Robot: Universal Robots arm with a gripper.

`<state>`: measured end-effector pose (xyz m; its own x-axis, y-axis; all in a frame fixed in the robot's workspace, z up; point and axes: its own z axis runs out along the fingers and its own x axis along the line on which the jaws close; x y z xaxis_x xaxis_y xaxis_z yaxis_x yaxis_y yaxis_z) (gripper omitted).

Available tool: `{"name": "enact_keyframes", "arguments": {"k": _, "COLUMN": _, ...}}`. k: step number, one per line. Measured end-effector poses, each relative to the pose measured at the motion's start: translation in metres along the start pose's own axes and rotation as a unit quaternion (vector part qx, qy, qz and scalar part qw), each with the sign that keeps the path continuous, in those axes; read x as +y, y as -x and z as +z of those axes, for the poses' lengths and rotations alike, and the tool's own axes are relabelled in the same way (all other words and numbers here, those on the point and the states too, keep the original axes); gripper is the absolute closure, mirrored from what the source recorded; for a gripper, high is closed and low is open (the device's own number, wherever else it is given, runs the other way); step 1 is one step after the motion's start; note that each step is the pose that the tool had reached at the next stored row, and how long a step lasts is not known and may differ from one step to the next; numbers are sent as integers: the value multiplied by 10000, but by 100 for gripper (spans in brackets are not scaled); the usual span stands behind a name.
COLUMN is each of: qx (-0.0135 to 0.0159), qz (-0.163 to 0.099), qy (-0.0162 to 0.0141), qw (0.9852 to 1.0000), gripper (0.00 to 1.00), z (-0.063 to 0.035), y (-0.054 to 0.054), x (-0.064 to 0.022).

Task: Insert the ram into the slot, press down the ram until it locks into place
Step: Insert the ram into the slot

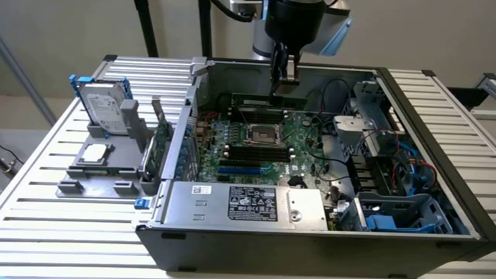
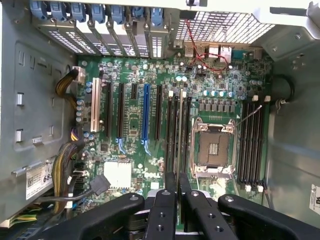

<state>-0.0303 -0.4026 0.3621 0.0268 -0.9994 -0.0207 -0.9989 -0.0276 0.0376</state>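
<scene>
My gripper (image 1: 284,81) hangs over the open computer case, shut on the ram (image 1: 268,102), a long dark-green stick held level above the motherboard (image 1: 302,148). In the wrist view the ram (image 2: 178,135) shows edge-on between my black fingers (image 2: 165,210). It runs in line with the black memory slots (image 2: 171,135) that lie between the processor socket (image 2: 212,147) and the blue slot (image 2: 146,115). The ram is above these slots and apart from them. The same slots (image 1: 250,152) lie in front of the socket (image 1: 258,135) in the exterior view. More black slots (image 2: 251,140) sit on the socket's other side.
The case stands on a slatted metal table (image 1: 62,232). A power supply (image 1: 244,203) fills the case's near side, and a drive cage (image 1: 403,212) is at the exterior view's right. Cable bundles (image 2: 67,160) run beside the board. A hard drive (image 1: 104,110) and an upright green card (image 1: 159,139) stand outside.
</scene>
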Motion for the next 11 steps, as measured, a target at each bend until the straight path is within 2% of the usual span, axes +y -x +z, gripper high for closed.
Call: {"name": "enact_keyframes", "arguments": {"k": 11, "qx": 1, "qz": -20, "qy": 0, "qw": 10000, "gripper": 86, "z": 199, "y": -4, "x": -1}}
